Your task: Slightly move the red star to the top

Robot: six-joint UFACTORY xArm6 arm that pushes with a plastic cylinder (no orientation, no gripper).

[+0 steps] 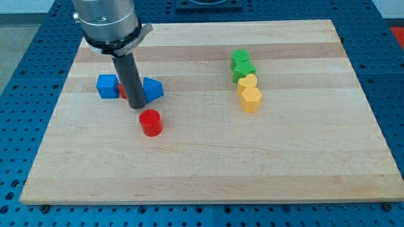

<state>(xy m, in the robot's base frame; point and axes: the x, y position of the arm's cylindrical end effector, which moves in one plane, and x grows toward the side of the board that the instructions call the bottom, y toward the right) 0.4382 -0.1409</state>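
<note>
Tip: our tip (137,106), the lower end of the straight dark rod, rests on the board between two blue blocks; it carries no jaws, and we cannot tell whether it touches anything.
Board: pale wooden board (208,157) lying on a blue perforated table (19,94).
Blue blocks: a blue cube-like block (107,85) just left of the rod and a blue wedge-shaped block (152,89) just right of it.
Red star: we see only a red sliver (122,92) behind the rod, between the blue blocks; its shape is hidden.
Red cylinder: red cylinder block (151,122) just below the tip.
Right cluster: two green blocks (242,65) above two yellow blocks (250,93), touching in a column, well apart from the tip.
</note>
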